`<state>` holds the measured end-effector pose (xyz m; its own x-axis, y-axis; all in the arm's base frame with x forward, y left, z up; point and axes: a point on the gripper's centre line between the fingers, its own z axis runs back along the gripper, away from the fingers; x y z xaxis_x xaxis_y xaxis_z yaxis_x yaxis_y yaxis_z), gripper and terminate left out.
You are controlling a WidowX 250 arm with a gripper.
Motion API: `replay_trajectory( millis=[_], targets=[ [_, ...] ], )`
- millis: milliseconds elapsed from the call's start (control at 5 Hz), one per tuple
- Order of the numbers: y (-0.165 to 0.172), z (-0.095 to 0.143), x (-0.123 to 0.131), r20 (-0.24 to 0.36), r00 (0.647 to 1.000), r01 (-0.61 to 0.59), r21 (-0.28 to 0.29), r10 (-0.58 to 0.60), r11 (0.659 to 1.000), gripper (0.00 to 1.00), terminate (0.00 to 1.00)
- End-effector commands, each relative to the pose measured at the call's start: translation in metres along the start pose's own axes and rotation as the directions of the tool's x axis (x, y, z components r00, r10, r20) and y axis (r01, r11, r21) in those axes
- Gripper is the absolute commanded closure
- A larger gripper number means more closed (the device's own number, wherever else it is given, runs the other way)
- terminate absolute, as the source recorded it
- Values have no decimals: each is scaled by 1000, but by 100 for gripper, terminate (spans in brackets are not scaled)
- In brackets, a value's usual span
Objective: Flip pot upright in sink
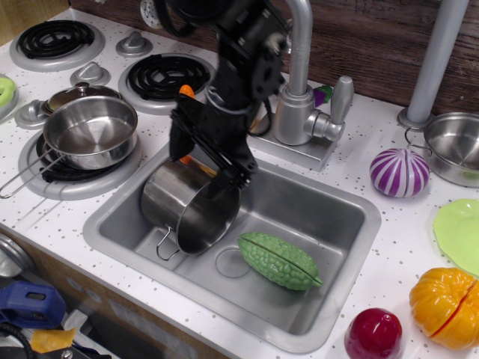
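Gripper (207, 161) sits at frame centre-left, fingers spread over the pot's (187, 203) upper wall; we cannot tell whether they touch it. We note the pot lies on its side in the sink's (340, 224) left half, mouth facing lower right. A green bitter gourd (279, 260) lies beside it.

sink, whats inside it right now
The sink holds the pot lying on its side and a green bumpy vegetable. The gripper hides the pot's upper rim.
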<state>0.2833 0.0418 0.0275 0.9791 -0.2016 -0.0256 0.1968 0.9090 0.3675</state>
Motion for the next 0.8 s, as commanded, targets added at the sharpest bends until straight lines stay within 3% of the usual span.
replay_trajectory(
  millis=[0, 600],
  targets=[
    [6, -10, 3, 45, 999, -3, 96, -1, 995, 0, 0],
    [20, -43, -3, 63, 996, 34, 293, -55, 955, 0, 0]
  ],
)
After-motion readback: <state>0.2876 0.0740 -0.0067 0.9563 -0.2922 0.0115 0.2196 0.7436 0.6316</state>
